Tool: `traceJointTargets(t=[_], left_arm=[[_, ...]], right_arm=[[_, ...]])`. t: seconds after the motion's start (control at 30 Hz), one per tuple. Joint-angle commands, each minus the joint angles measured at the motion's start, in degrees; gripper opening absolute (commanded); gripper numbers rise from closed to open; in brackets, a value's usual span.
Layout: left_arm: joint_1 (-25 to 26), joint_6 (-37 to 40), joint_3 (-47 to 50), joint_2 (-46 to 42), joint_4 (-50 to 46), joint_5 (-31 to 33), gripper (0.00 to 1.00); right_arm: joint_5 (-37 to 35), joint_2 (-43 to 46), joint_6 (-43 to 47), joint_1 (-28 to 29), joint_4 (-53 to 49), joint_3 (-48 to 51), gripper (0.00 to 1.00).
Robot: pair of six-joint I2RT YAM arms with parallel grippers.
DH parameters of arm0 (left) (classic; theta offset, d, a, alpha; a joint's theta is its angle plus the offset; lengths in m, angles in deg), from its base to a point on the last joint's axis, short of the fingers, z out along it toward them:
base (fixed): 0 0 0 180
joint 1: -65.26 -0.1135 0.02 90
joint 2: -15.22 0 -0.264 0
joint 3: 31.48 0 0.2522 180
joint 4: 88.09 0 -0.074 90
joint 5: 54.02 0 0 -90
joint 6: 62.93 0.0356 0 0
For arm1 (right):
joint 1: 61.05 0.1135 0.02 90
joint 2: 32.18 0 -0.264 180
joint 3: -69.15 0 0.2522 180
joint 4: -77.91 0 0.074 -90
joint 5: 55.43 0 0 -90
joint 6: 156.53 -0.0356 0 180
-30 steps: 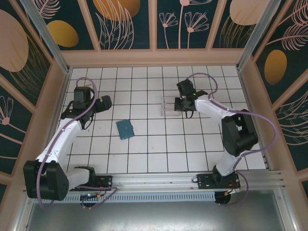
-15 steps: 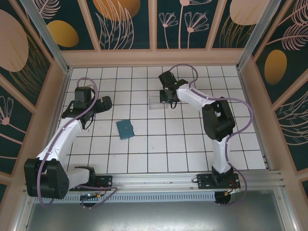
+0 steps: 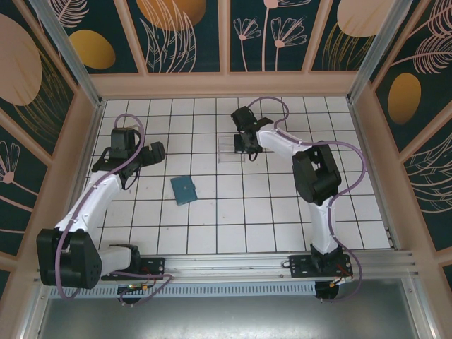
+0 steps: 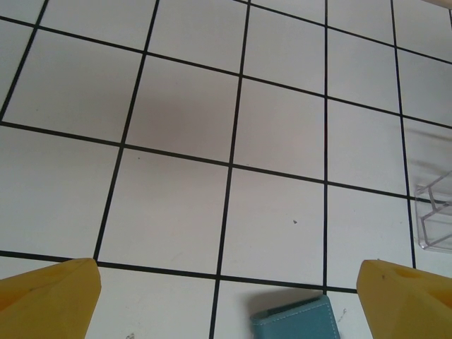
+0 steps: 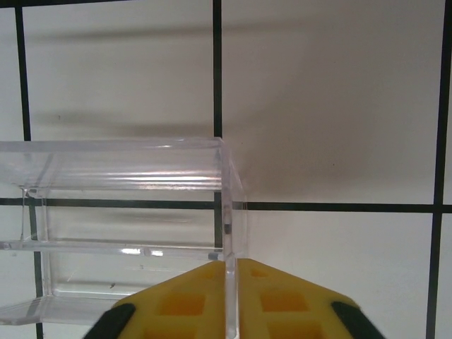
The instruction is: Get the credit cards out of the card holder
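The card holder (image 3: 183, 189) is a teal-blue wallet lying folded shut on the white tiles left of centre. Its top corner (image 4: 296, 321) shows at the bottom of the left wrist view. The credit cards are hidden. My left gripper (image 3: 157, 150) hangs above the tiles up and left of the card holder. It is open, and its yellow fingertips (image 4: 49, 296) stand wide apart with nothing between them. My right gripper (image 3: 244, 146) is shut on the side wall of a clear plastic tray (image 5: 127, 205), pinched between its yellow fingers (image 5: 176, 304).
The clear plastic tray (image 3: 229, 150) stands at the back middle of the floor, and its corner (image 4: 434, 219) shows at the right edge of the left wrist view. Wooden walls fence in the tiled floor. An aluminium rail carries both arm bases along the near edge.
The right arm has swung left along the back of the floor, carrying the clear tray about one tile leftwards. The left arm and the card holder have not moved.
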Motion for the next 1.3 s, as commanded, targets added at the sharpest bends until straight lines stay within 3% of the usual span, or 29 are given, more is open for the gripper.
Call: traceJointTargets(t=[0.0, 0.2, 0.37, 0.5, 0.7, 0.87, 0.97, 1.27], left_arm=[[0.3, 0.0, 0.1, 1.1, -0.6, -1.4, 0.93], [0.8, 0.1, -0.1, 2.9, -1.4, -3.2, 0.91], [4.6, 0.7, -0.9, 7.1, -3.5, -4.4, 0.88], [8.1, -0.4, -2.6, 10.7, -7.1, 1.4, 0.86], [14.3, -8.3, -3.6, 15.3, -8.9, 7.3, 0.84], [18.7, -18.9, -4.6, 19.5, -11.8, 12.2, 0.91], [20.0, -22.8, -4.0, 20.6, -10.2, 10.1, 0.97], [23.8, -26.5, -4.6, 25.8, -8.6, 7.4, 0.97]], right_arm=[[-1.2, -0.1, -1.3, 0.6, -2.0, -2.4, 0.16], [-2.0, 2.2, -1.5, 1.0, -2.6, -2.3, 0.19], [-3.4, 6.5, -1.5, 1.6, -2.8, -0.9, 0.2], [-3.7, 10.0, -1.5, 1.6, -2.4, 1.6, 0.2], [-5.4, 15.2, -1.1, 1.5, -1.9, 5.9, 0.2], [-5.6, 18.6, -0.1, 1.1, -0.8, 9.2, 0.19], [-5.1, 20.0, 0.5, 0.4, 0.0, 11.0, 0.19], [-4.0, 23.0, 1.8, -1.0, 1.4, 15.1, 0.19]])
